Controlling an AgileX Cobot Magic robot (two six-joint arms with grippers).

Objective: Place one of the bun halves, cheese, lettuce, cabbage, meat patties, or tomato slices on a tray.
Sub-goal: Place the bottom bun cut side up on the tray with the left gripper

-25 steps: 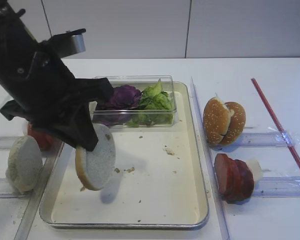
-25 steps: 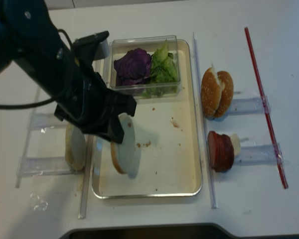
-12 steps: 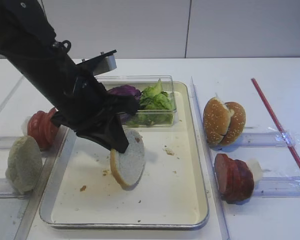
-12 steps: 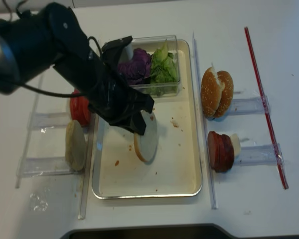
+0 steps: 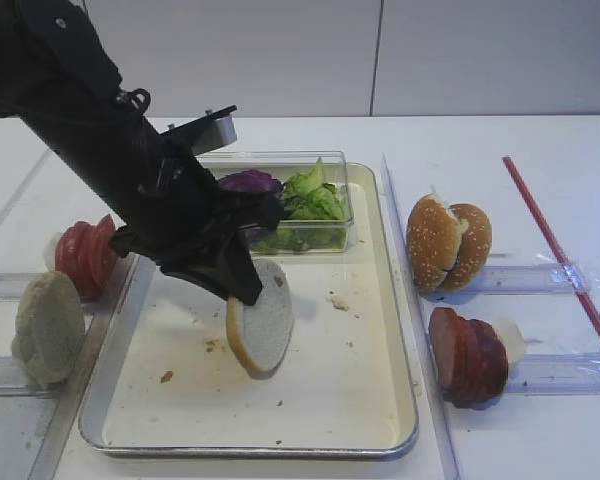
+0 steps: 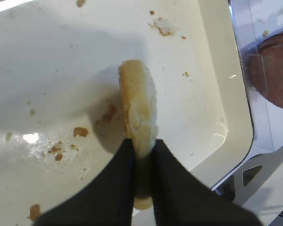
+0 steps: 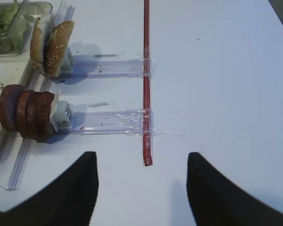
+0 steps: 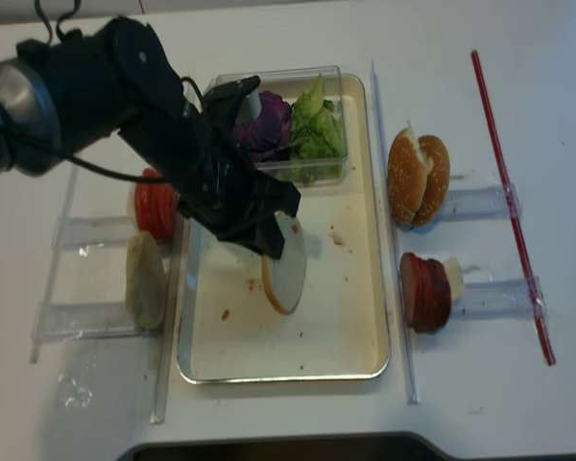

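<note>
My left gripper (image 5: 242, 290) (image 6: 144, 150) (image 8: 269, 245) is shut on a pale seedless bun half (image 5: 263, 325) (image 6: 137, 110) (image 8: 286, 274). The bun stands on edge over the middle of the cream tray (image 5: 370, 400) (image 6: 212, 70) (image 8: 350, 327), its lower edge close to the tray floor. Lettuce (image 5: 310, 200) and purple cabbage (image 5: 248, 182) fill a clear box at the tray's back. Meat patties (image 5: 468, 355) (image 7: 26, 117) stand right of the tray, tomato slices (image 5: 85, 255) left of it. No cheese shows. My right gripper (image 7: 141, 165) is open over bare table.
Two sesame-seeded bun halves (image 5: 447, 243) (image 7: 49, 47) stand in a clear holder on the right. Another pale bun half (image 5: 47, 328) stands left of the tray. A red strip (image 5: 560, 250) (image 7: 146, 80) runs along the far right. Crumbs dot the tray.
My left gripper carried the bun half rightward from the tray's left edge to its middle and lowered it. The right gripper stayed open and still.
</note>
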